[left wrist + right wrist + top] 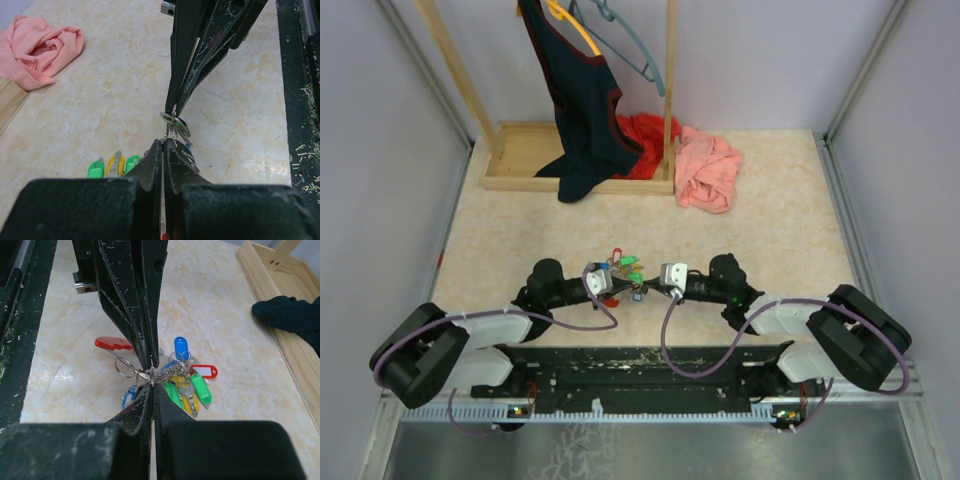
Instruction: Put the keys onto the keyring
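The keys [192, 385] lie bunched on the table, with blue, green and yellow plastic heads and a tangle of thin metal rings [167, 372]. A flat red piece [112, 343] lies on the bunch's left side. A red plastic key tag with a pale label lies at the bunch's right edge. My right gripper [151, 384] is shut on the metal rings. My left gripper [148, 362] meets it tip to tip and is also shut on them. In the top view both grippers [625, 287] [642, 290] meet at the bunch [628, 268].
A wooden rack base [525, 150] stands at the back with a dark garment [582, 120] hanging over it. A red cloth [645, 135] and a pink cloth [708, 168] lie beside it. Grey walls close both sides. A black rail [640, 370] runs along the near edge.
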Tool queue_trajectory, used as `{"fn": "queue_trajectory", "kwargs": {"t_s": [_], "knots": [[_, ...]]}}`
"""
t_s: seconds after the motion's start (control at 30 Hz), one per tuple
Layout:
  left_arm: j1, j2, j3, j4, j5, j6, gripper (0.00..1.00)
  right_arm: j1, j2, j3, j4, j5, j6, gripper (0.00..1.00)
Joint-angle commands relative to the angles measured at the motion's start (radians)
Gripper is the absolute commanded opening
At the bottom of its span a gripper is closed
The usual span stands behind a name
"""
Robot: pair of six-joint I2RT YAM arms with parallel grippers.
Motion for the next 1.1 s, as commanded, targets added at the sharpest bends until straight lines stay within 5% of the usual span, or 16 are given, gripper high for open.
{"fn": "queue_trajectory", "kwargs": {"t_s": [0.0,1.07], "knots": [[0.006,0.002,0.022,0.025,0.017,-0.012,0.01,0.011,-0.019,0.028,0.053,-0.005,0.011,0.00],[0.006,0.010,0.023,0.036,0.028,-0.019,0.01,0.017,0.008,0.053,0.032,0.007,0.033,0.00]]}}
